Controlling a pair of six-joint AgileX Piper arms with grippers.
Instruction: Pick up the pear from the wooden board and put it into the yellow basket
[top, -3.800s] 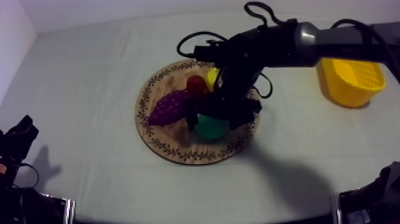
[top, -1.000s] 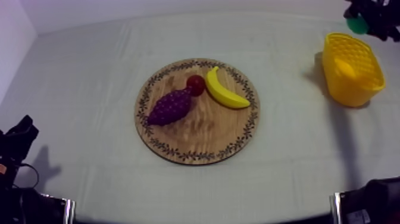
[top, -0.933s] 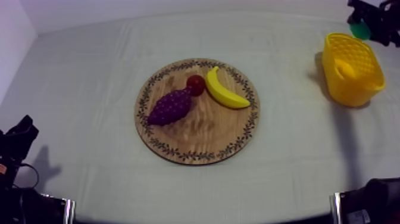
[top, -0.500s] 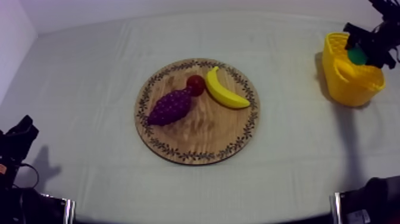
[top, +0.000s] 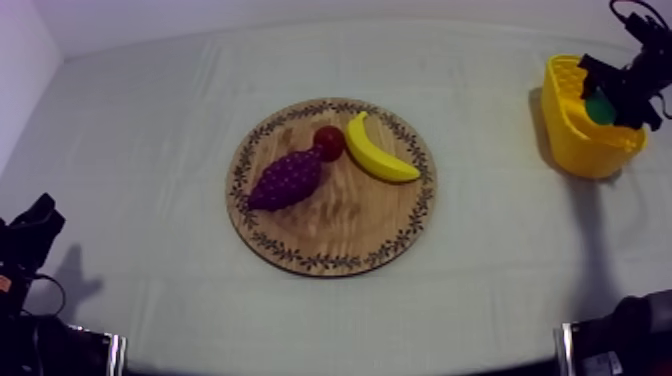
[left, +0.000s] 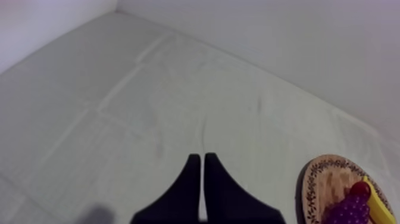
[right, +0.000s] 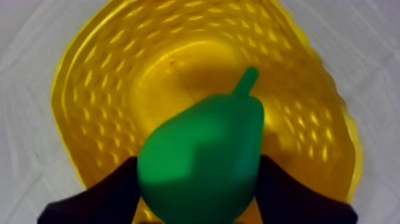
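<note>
The right tool (top: 612, 92) was opening round the green toy pear (right: 202, 161), one black finger (right: 110, 193) beside each flank. The fruit was over the open mouth of the yellow perforated basket (top: 580, 150), which stood by the right edge of the cloth-covered surface (top: 150, 120), toward its far right corner. The pear's stem pointed away from the tool, above the basket's floor; whether the fruit touched the basket could not be told. The round wooden board with a patterned rim (top: 340, 225) lay at the middle of the surface, carrying a purple bunch of grapes (top: 287, 180), a small red fruit (top: 329, 142) and a yellow banana (top: 378, 150). The left tool (left: 201, 179) was clenched on nothing near the surface's near left corner, its fingers together in a narrow wedge.
</note>
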